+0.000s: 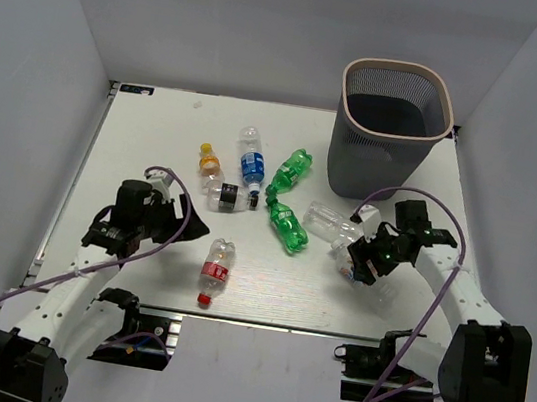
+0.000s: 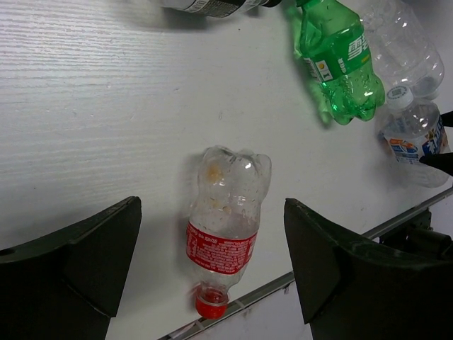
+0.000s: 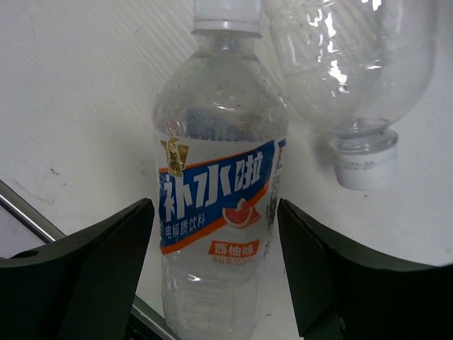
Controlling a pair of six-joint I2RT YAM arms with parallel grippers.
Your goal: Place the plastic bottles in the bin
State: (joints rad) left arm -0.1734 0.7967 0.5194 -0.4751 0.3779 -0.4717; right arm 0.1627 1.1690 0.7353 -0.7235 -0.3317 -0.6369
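The grey mesh bin [image 1: 375, 166] stands at the far right. Several bottles lie mid-table: an orange one [image 1: 211, 162], a blue-labelled one [image 1: 252, 165], a black-labelled one [image 1: 224, 194], two green ones [image 1: 291, 171] [image 1: 288, 227] and a clear unlabelled one [image 1: 331, 223]. My left gripper [image 1: 196, 226] [image 2: 212, 209] is open, its jaws either side of the red-labelled bottle [image 1: 215, 268] [image 2: 223, 234], above it. My right gripper [image 1: 366, 261] [image 3: 214, 209] is open, its jaws flanking a clear bottle with a blue-and-orange label [image 1: 348, 264] [image 3: 216, 205].
The table's near metal edge [image 2: 318, 265] runs just past the red bottle's cap. In the right wrist view the unlabelled clear bottle [image 3: 347, 64] lies close beside the labelled one. White walls enclose the table on three sides.
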